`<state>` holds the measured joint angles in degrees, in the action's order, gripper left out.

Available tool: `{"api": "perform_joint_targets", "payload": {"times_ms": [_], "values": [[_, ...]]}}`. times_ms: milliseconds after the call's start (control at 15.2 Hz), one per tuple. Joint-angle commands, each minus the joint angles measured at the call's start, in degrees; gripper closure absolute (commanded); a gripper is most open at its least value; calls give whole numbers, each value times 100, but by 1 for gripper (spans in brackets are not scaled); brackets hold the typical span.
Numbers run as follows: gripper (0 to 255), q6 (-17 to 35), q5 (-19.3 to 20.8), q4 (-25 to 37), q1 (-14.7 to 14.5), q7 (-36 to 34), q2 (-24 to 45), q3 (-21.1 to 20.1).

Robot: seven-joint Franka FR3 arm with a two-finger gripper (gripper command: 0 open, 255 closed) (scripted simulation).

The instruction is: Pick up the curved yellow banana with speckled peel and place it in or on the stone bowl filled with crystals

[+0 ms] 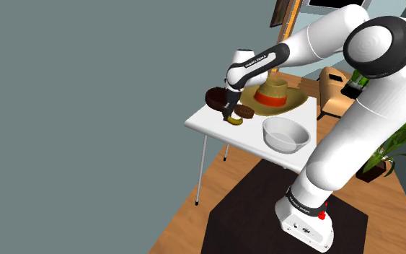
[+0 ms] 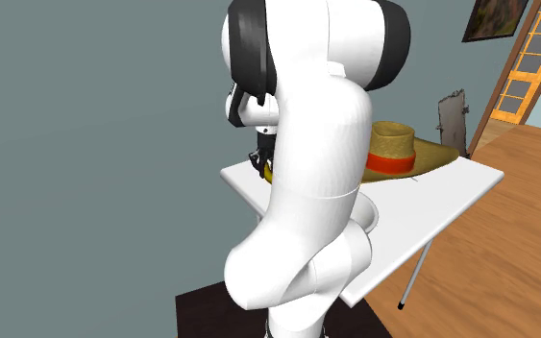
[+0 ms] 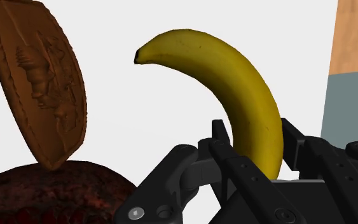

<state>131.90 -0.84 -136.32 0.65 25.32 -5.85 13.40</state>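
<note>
The banana [image 3: 247, 95] clasped beside the dark bowl [image 1: 214, 97].
The gripper [image 3: 254, 137] pinched it across its width, presumably so the curve could not roll.

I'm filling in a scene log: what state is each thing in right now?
gripper: jaws shut on the banana.
banana: clasped near one end, not yet in the dark bowl.
dark bowl: upright, no banana in it.
grey bowl: upright, empty.
straw hat: crown up, brim down.
carved brown disc: tilted on its edge, untouched.
</note>
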Motion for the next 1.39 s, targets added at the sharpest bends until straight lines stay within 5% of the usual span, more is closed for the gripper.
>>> {"api": "perform_joint_targets", "payload": {"times_ms": [0, 1320], "values": [[255, -174, 37, 60, 1, -38, -115, -11], [255, -1761, 185, 1031, 12, -195, -747, -86]]}}
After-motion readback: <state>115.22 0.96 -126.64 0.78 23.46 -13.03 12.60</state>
